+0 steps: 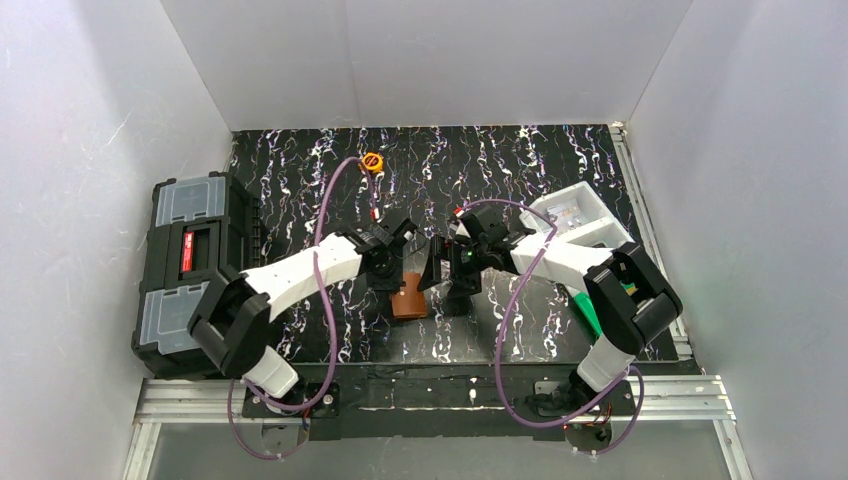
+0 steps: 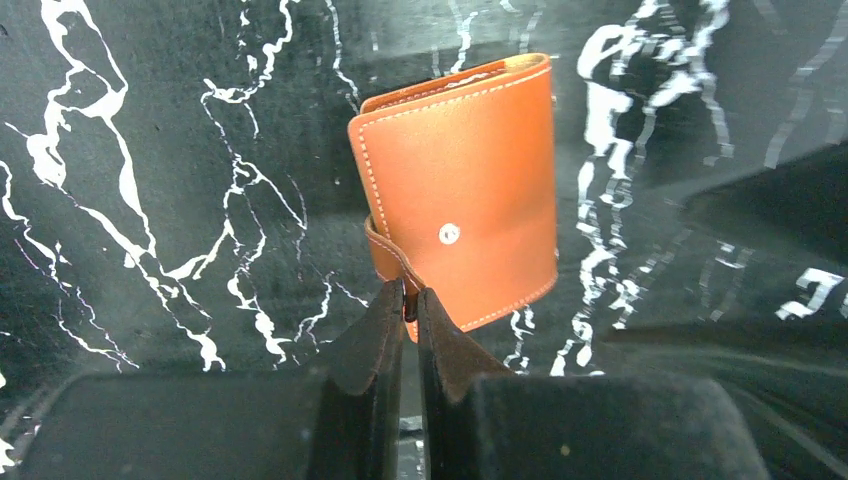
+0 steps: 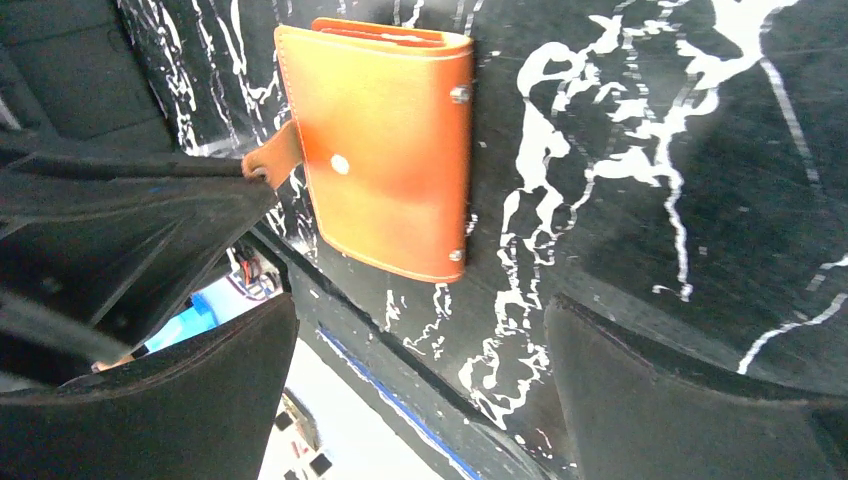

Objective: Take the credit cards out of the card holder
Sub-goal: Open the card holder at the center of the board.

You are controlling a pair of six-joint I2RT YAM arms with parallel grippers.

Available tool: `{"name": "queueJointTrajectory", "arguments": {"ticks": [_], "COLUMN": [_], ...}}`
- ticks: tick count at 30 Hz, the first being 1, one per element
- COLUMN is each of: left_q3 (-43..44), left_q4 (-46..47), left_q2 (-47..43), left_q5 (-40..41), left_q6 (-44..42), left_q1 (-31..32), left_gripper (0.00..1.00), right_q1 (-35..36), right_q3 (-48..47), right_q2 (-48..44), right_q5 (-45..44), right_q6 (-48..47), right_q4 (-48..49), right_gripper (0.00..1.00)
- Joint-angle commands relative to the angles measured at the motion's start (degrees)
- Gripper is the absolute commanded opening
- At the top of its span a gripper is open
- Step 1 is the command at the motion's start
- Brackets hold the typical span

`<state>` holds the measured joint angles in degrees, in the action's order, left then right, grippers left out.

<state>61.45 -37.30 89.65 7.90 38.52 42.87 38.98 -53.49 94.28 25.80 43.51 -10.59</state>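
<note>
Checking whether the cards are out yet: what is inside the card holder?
The card holder is folded shut, so its inside is hidden; only outer leather and a snap stud show. Thin layered edges peek from one end, unidentifiable. The left gripper pinches its strap.

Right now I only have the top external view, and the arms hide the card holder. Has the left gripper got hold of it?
Observer: Yes. The left wrist view shows the left gripper shut on the strap of the card holder.
Operator: Is that strap fastened?
Observer: No. It is off the snap stud, which is bare. The holder itself is folded shut.
Operator: And the other arm?
Observer: The right gripper is open, short of the holder and not touching it.
</note>
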Motion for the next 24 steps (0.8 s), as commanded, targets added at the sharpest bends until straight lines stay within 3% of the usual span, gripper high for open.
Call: {"name": "queueJointTrajectory", "arguments": {"ticks": [1, 15, 24], "left_q3": [-0.1, 2.0, 4.6], "left_q4": [0.3, 1.9, 1.5], "left_q2": [-7.1, -9.8, -9.4], "left_q5": [-2.5, -12.9, -13.4], "left_q6": [-0.3, -0.2, 0.0], "left_q1": [-0.8, -2.1, -2.1], "left_gripper": [0.00, 0.00, 0.00], "right_q1": [1.8, 2.3, 2.2], "right_q3": [-3.6, -3.8, -1.9], "right_q2": [0.6, -2.6, -6.5], "right_q5": [-0.9, -8.3, -12.1], "right_q6": [-0.2, -0.3, -0.5], "right_q4": [-1.5, -5.5, -6.9], "right_gripper": [1.00, 1.00, 1.00]}}
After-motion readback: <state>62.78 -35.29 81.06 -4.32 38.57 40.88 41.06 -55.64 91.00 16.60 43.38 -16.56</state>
